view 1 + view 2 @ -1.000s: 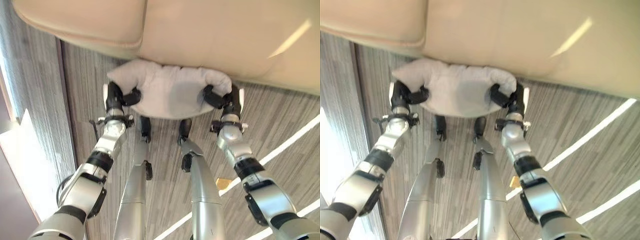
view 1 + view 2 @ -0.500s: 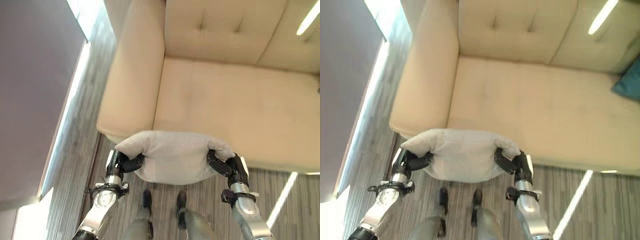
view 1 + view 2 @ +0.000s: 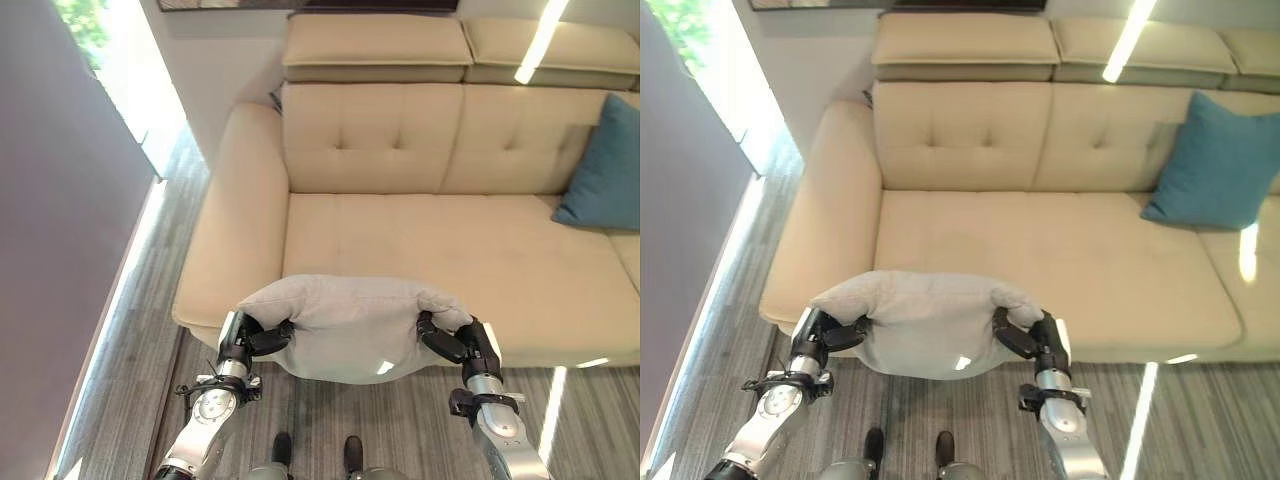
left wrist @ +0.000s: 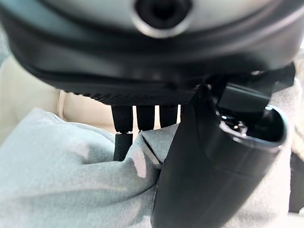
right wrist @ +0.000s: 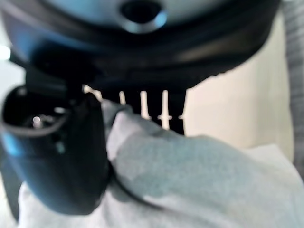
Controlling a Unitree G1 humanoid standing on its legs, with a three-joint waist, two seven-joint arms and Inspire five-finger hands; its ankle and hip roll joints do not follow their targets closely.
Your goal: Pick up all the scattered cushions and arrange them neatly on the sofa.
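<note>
A light grey cushion (image 3: 350, 325) hangs between my two hands just in front of the beige sofa (image 3: 430, 240), over its front edge near the left armrest. My left hand (image 3: 243, 342) pinches the cushion's left end and my right hand (image 3: 462, 345) pinches its right end. In the left wrist view the thumb (image 4: 209, 161) presses into the grey cloth (image 4: 61, 175), and the right wrist view shows the same grip on the cushion (image 5: 190, 180). A teal cushion (image 3: 1218, 162) leans upright against the sofa's backrest at the right.
The sofa's left armrest (image 3: 225, 225) stands just beyond my left hand. Its seat (image 3: 440, 250) lies bare between the armrest and the teal cushion. Grey striped wood floor (image 3: 130, 330) runs along the left, beside a dark wall (image 3: 50, 250).
The camera has tilted up from the floor to the whole sofa. The cushion, held in both hands, has risen from floor level to the height of the seat's front edge.
</note>
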